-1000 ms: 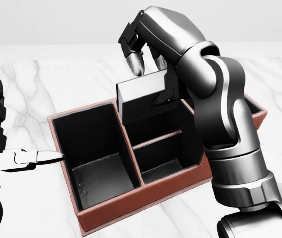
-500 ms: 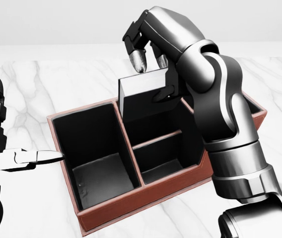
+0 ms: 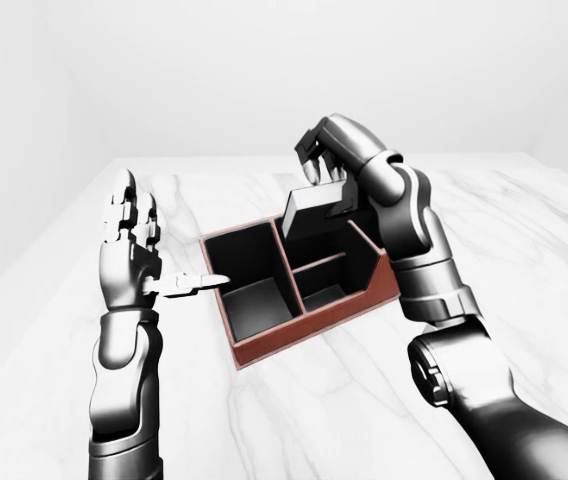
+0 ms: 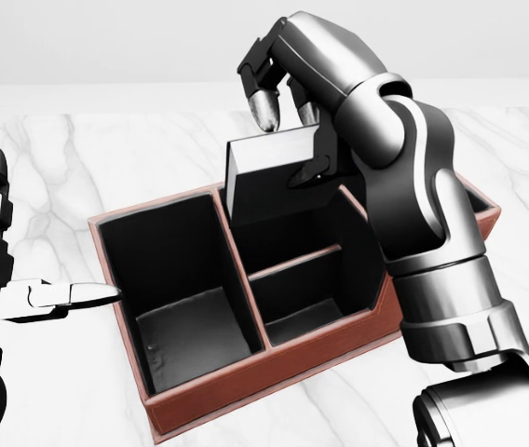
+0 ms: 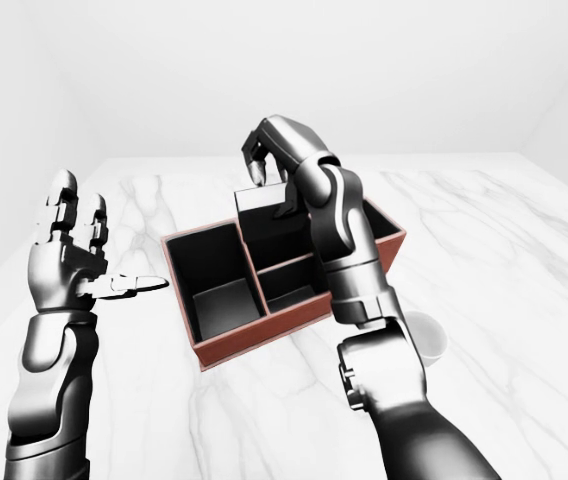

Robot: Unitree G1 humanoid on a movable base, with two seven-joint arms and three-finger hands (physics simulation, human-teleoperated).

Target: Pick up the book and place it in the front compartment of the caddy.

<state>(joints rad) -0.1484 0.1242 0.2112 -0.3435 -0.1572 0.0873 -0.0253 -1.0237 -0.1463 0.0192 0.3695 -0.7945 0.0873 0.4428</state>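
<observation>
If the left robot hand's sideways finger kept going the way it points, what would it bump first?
Probably the box: the left robot hand aims that finger at the box's left wall, just short of it. It may pass just above the rim; depth is unclear.

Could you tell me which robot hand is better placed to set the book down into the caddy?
The right robot hand: its fingers already grip the book, held above the caddy. The left robot hand stands open and empty beside the caddy's left wall.

Bright even light, sharp, faint shadows
</observation>
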